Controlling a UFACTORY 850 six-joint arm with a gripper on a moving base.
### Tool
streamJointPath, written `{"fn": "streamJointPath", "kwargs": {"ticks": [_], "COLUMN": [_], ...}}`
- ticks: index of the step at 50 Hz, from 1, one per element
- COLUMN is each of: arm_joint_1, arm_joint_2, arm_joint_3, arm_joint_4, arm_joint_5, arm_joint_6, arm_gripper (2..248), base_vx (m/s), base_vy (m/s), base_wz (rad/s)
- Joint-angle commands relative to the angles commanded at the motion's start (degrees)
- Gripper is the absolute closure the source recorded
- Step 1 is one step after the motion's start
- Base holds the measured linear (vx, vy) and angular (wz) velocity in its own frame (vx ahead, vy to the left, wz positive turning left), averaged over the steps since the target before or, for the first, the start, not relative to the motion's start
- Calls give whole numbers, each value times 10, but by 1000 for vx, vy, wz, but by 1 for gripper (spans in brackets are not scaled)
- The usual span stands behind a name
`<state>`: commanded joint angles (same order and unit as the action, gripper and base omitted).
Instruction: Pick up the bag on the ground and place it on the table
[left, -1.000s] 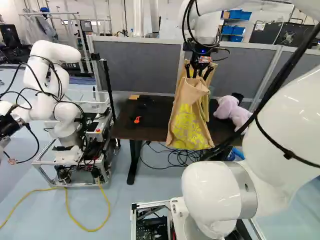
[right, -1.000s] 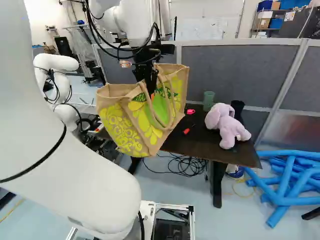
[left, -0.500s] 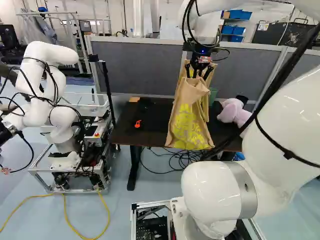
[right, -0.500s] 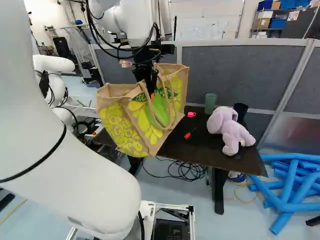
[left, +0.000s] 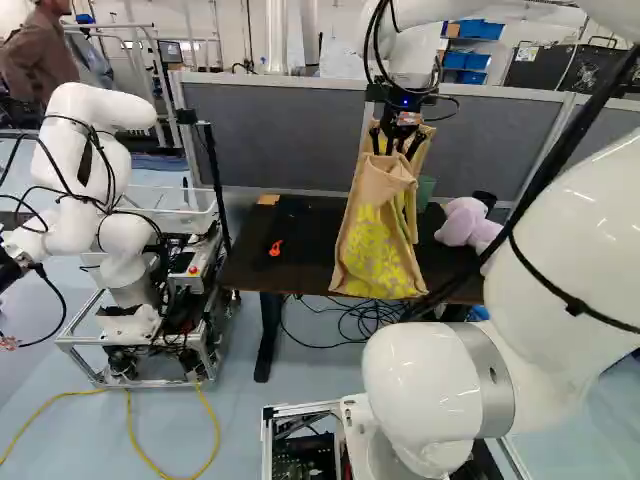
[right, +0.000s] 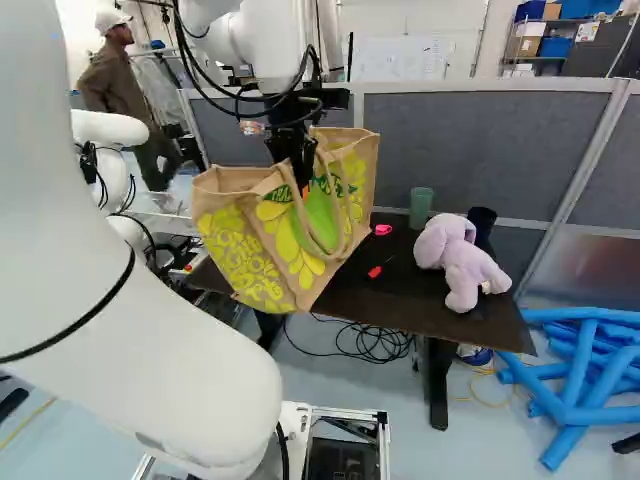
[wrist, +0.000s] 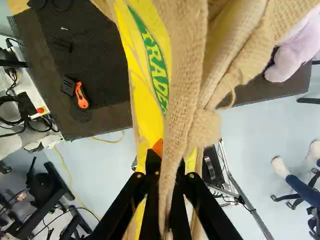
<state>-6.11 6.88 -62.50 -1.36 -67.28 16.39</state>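
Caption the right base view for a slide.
Black gripper holding up a tan-and-yellow tote bag, with a lilac plush toy and a green cup on the dark table.

The brown table holds a plush animal, green cup, black cup, pink item, red-handled tool, orange cutter and black mat.

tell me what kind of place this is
Probably a robotics lab or workshop: another robot stands on a wheeled metal frame, grey partitions line the area, and blue bins sit on shelving behind.
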Motion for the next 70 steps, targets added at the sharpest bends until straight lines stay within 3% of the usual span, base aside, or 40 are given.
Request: {"fn": "streamJointPath", "kwargs": {"ticks": [70], "arm_joint_1": [11], "arm_joint_2": [-139], "arm_joint_3": [-121], "arm_joint_4": [0], "arm_joint_5": [29], "arm_joint_6": [0], "arm_gripper": [229], "base_vx": [0], "base_vy": [0], "base_wz": [0]}}
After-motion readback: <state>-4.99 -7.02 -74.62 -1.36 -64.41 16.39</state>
